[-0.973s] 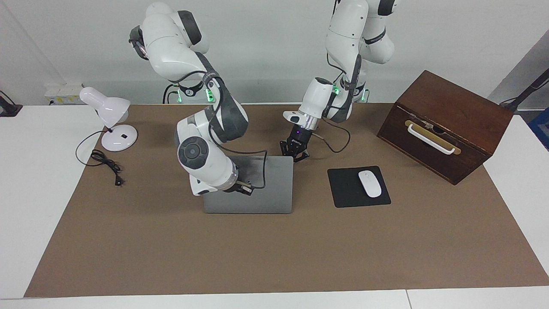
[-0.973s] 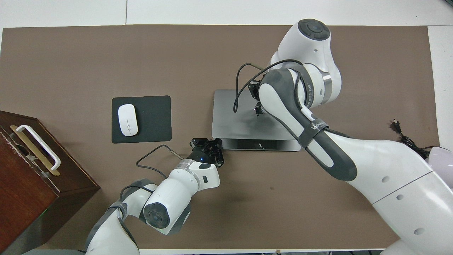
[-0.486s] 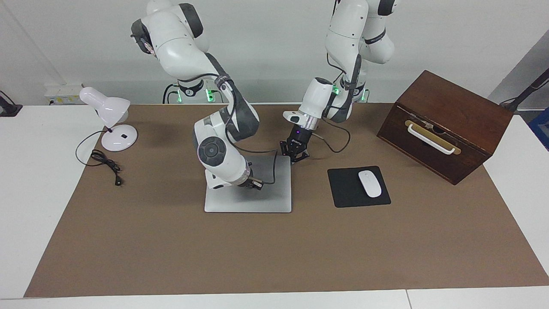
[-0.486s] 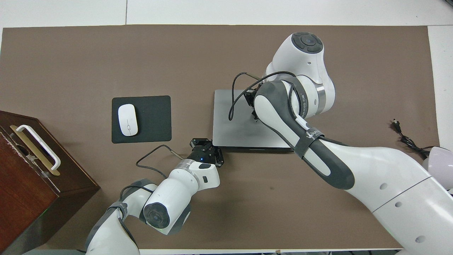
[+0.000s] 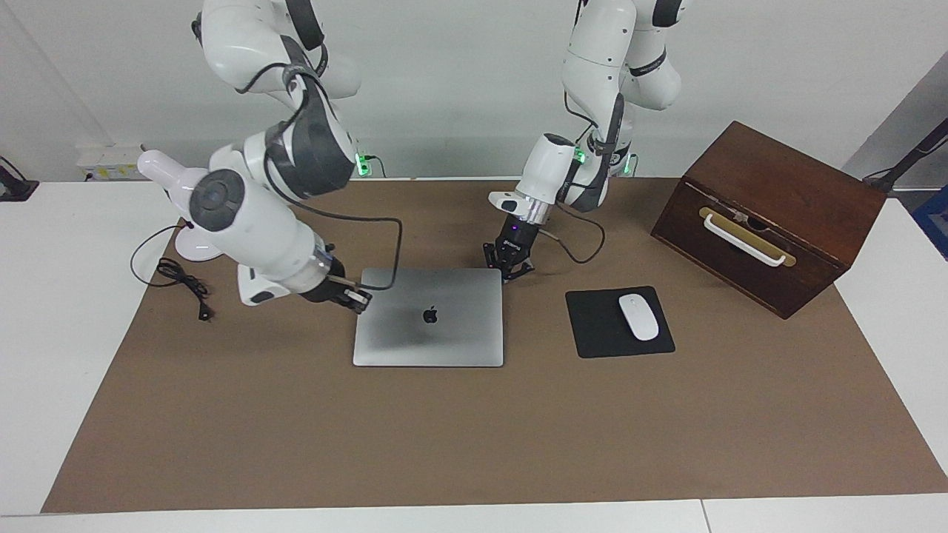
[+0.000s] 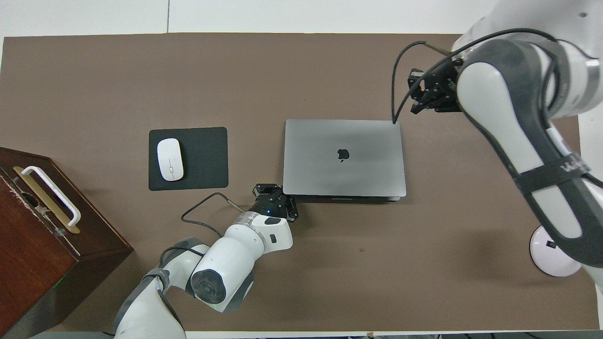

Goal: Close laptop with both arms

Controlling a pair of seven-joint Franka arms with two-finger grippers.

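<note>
Currently, the laptop (image 5: 428,317) lies closed, lid down, on the bench (image 5: 474,429). Both grippers are clenched and empty: the left gripper (image 5: 509,265) at the laptop's corner nearest the robots, the right gripper (image 5: 354,297) raised over the laptop's edge.

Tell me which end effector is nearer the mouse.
Left. Left end effector sits at the laptop corner beside the mouse; right end effector at the laptop's lamp-side corner.
</note>
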